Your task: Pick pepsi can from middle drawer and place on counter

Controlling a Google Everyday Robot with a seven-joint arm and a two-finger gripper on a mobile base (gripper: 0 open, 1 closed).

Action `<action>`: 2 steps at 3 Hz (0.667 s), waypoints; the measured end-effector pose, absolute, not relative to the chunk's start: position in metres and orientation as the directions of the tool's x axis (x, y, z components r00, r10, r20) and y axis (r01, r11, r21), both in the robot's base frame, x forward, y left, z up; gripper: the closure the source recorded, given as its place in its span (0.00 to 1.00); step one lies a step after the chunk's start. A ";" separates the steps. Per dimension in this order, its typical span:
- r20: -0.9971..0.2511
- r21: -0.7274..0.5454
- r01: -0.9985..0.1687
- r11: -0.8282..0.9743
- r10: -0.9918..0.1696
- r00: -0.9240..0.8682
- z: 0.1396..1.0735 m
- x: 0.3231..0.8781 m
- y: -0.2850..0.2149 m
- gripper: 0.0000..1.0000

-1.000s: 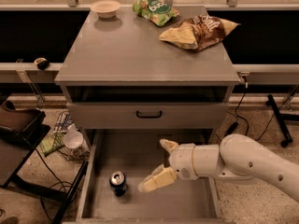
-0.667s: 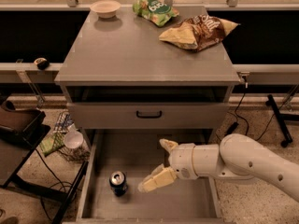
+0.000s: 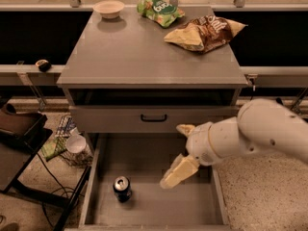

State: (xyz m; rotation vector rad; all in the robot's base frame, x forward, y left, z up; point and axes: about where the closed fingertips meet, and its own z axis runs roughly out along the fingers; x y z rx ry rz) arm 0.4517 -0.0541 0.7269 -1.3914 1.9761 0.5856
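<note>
The pincer [image 3: 182, 150] hangs spread open, holding nothing, over the right half of the pulled-out drawer [image 3: 159, 208]. The can [image 3: 122, 188] stands upright on the drawer floor near the left wall, apart from the pincer's lower finger. Up on the desk [image 3: 144, 52] sit a bowl [image 3: 109, 8], a green bag [image 3: 159, 9] and a brown chip bag [image 3: 204, 32].

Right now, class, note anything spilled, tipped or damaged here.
Nothing stands out: the pepsi can stands upright in the open drawer, the gripper hovers open nearby, and the bags on the counter lie unspilled.
</note>
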 end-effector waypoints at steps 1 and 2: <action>-0.570 -0.098 -0.940 0.326 -0.793 -0.216 0.771 0.461 -0.089 0.00; -0.425 -0.186 -0.916 0.354 -0.870 -0.250 0.798 0.472 -0.114 0.00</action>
